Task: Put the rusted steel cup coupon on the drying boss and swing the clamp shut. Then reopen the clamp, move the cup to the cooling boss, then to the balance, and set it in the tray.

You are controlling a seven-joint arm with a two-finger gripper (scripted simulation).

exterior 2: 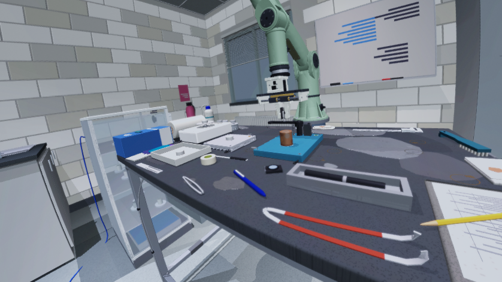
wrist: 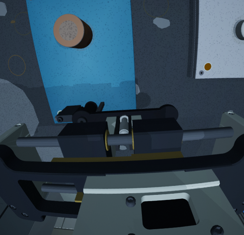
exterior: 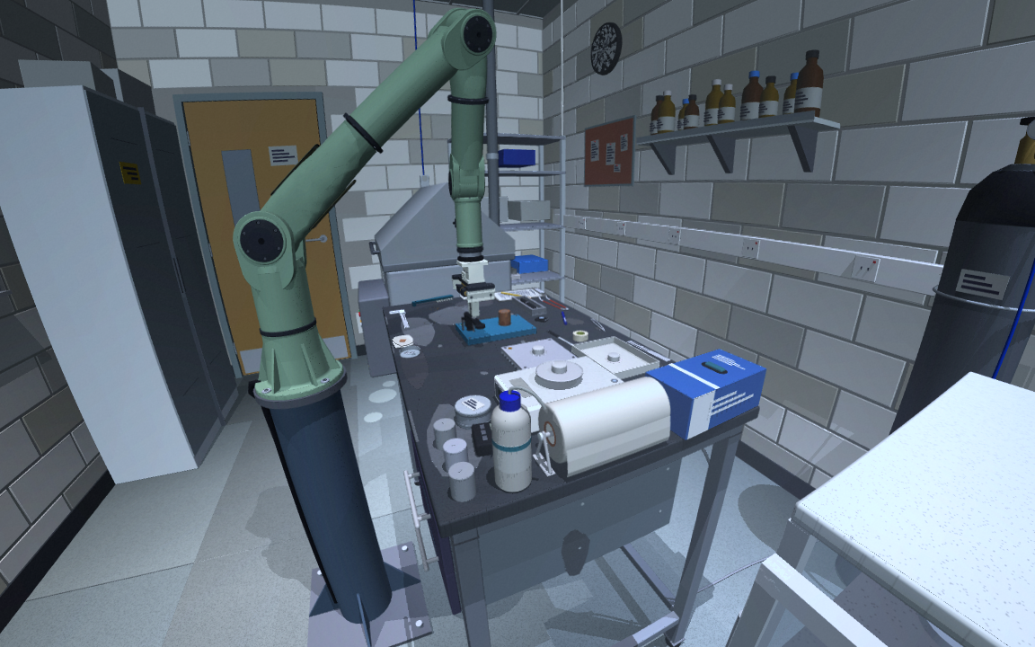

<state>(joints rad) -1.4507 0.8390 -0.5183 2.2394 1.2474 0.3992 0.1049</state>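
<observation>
The black clamp arm (wrist: 118,115) (exterior 2: 282,122) lies level along the near edge of the blue drying plate (wrist: 82,50) (exterior 2: 288,146), with a small upright handle pin between my fingers. My gripper (wrist: 123,129) (exterior 2: 283,113) (exterior: 473,315) is closed on that clamp handle, pointing straight down. The rusted steel cup (wrist: 70,31) (exterior 2: 285,137) (exterior: 504,319) stands upright on the drying boss of the blue plate, a short way beyond the clamp arm and apart from it. The clamp's pivot block (exterior 2: 303,128) sits at the plate's near corner.
The white balance (exterior: 560,375) with its round pan sits toward the bench's other end, with a white cooling plate (exterior 2: 229,141) (wrist: 219,34) and a shallow tray (exterior 2: 180,152) beside it. A grey pen box (exterior 2: 350,184), blue pen (exterior 2: 250,183), tape roll (exterior 2: 208,159) and red-and-white tongs (exterior 2: 344,234) lie nearer the bench front.
</observation>
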